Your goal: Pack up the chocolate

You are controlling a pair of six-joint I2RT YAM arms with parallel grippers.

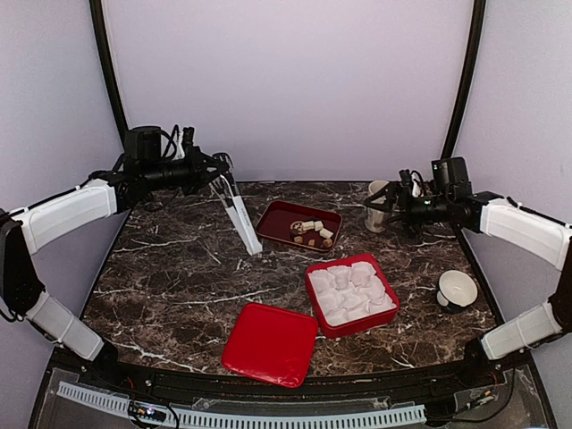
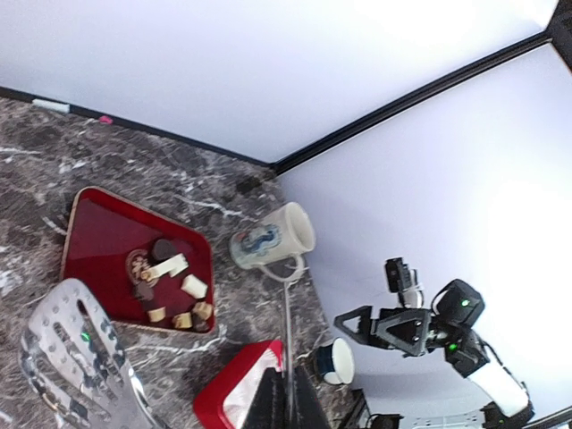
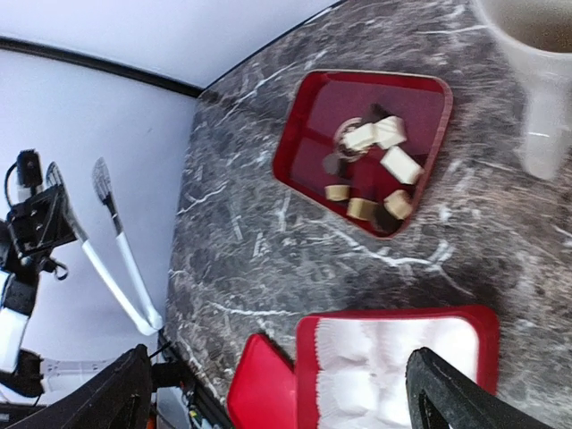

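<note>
1. Table (image 1: 170, 268), near edge: a red lid (image 1: 270, 344) lies flat. Its far right corner is just beside the near left corner of the box (image 1: 366, 323).
2. The box is red and square and sits right of the lid. White paper cups (image 1: 350, 290) fill it, packed side by side.
3. Right of the box, well apart from it, stands a small cup (image 1: 457, 290). It is white inside and dark outside.
4. Beyond the box lies a dark red tray (image 1: 281, 219). The chocolate (image 1: 311, 231) is in this tray, as a loose cluster of dark brown, tan and cream pieces in the half nearer the box.
5. Left of the tray, white tongs (image 1: 239, 219) slant down from the left arm. The joined end is low, close to the table. The slotted heads are up at the wrist.
6. The left gripper (image 2: 288, 389) is closed on one arm of the tongs and is raised above the far left part of the table.
7. The mug (image 1: 378, 207) stands upright at the far right, beyond the tray.
8. The right gripper (image 3: 277, 366) is raised just beside the mug with its fingers (image 3: 451, 389) spread wide and nothing between them. No finger touches the mug. In the right wrist view the mug lies outside the fingers.
</note>
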